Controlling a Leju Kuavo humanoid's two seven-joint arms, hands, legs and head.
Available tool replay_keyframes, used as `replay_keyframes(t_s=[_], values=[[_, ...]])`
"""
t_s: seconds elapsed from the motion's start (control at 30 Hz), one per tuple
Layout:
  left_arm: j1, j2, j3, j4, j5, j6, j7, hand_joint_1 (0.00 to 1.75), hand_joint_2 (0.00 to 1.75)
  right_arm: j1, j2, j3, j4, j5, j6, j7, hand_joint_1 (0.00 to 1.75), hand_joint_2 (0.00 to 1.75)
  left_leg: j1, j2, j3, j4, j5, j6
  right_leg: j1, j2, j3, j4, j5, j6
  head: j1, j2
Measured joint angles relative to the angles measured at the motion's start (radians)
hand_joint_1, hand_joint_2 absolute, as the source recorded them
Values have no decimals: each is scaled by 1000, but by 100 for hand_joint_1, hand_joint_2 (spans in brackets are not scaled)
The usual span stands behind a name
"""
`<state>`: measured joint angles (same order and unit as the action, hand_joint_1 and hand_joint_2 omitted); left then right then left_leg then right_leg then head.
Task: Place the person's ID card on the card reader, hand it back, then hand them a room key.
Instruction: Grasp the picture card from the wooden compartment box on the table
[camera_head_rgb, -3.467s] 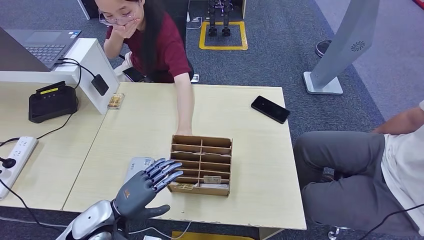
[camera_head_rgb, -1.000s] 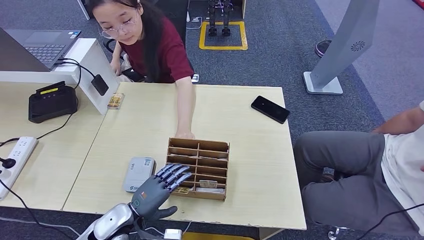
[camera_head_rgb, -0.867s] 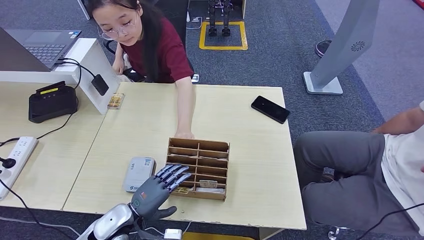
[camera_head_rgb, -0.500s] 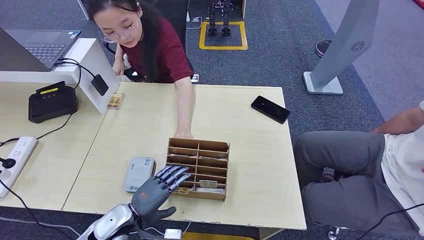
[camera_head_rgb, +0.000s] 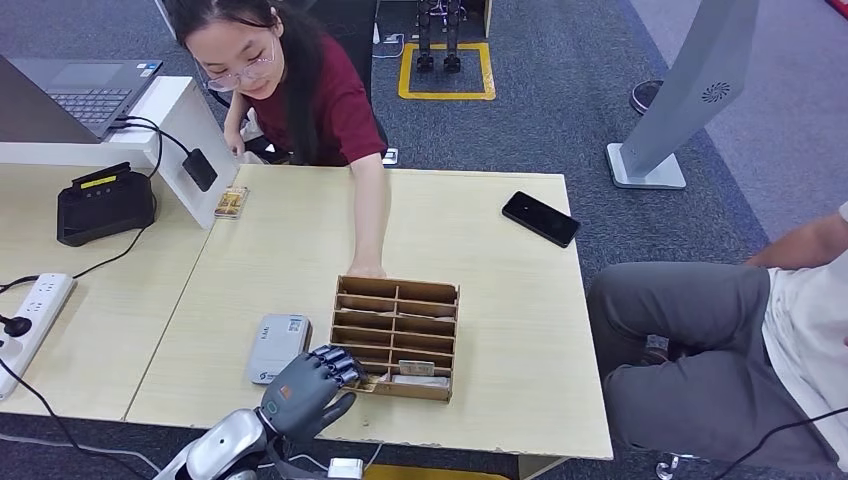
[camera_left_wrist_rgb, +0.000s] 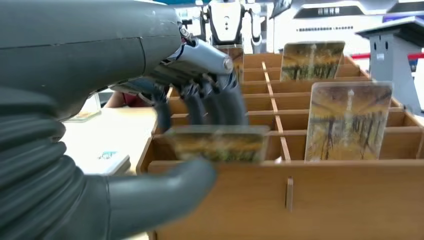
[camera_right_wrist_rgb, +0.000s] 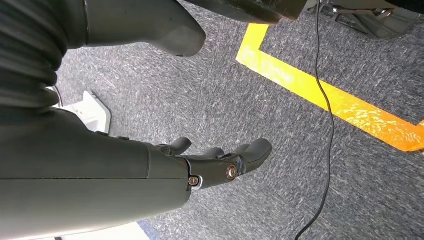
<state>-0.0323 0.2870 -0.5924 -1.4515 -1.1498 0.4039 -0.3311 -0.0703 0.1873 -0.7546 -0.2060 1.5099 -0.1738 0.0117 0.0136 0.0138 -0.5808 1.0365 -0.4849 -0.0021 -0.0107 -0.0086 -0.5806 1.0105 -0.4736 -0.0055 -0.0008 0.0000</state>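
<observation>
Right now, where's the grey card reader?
In the head view the grey card reader lies flat on the wooden table, just left of the wooden card organizer, beside the left hand near the table's front edge.

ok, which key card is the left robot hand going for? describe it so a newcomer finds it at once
Find the light wooden table, then the brown slotted card box near its front edge. The card sits in the box's front-left slot, between the thumb and fingers of the left robot hand. Unlike the other cards, which stand upright and untouched, it is tilted.
</observation>
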Motion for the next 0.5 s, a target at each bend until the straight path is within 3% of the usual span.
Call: replay_keyframes(t_s=[0.5], values=[[-3, 1, 0, 0, 4, 12, 3, 175, 175, 0, 0, 0, 0, 2, -6, -5, 0, 175, 0, 0, 0, 0, 0, 0, 0, 0, 0, 0, 0, 0, 0, 0]])
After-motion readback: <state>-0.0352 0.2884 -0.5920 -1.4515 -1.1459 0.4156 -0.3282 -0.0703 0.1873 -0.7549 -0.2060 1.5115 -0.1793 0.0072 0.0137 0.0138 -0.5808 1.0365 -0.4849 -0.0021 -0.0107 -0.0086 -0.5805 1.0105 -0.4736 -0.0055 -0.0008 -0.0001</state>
